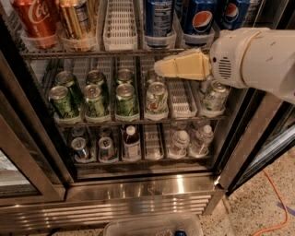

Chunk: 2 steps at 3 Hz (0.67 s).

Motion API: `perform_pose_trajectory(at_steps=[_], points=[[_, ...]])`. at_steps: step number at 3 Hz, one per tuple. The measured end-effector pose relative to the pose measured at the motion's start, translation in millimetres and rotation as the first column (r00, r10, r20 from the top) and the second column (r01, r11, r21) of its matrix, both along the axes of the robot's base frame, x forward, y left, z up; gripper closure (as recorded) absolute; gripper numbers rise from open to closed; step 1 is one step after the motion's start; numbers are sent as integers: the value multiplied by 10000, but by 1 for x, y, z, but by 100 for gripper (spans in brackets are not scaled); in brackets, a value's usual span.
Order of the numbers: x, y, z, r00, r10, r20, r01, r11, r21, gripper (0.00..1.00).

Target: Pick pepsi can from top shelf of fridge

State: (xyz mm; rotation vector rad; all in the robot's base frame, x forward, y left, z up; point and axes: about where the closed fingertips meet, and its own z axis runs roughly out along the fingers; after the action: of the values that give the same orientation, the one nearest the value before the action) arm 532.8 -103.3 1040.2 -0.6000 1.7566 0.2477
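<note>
Pepsi cans stand at the right of the top shelf (92, 54): one shows its globe logo (201, 19), another is further right (232, 11), and a dark blue can (159, 18) stands to their left. My gripper (160, 68), cream-coloured on a white arm (258, 57), is in front of the fridge (138, 186), just below the top shelf's front rail. Its tip points left, below the dark blue can. It holds nothing that I can see.
A red Coca-Cola can (37, 20), a gold can (76, 20) and a bare white lane tray (120, 25) fill the shelf's left. Green cans (94, 99) and bottles (131, 143) stand on lower shelves. The open glass door's frame (25, 152) is at right, a clear bin (152, 226) and an orange cable (272, 203) on the floor.
</note>
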Motion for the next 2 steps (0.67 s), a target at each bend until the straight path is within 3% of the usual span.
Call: perform_pose_trajectory(at_steps=[2], points=[[7,-11,-3,9941,-946,530,957,9953,-174,0]])
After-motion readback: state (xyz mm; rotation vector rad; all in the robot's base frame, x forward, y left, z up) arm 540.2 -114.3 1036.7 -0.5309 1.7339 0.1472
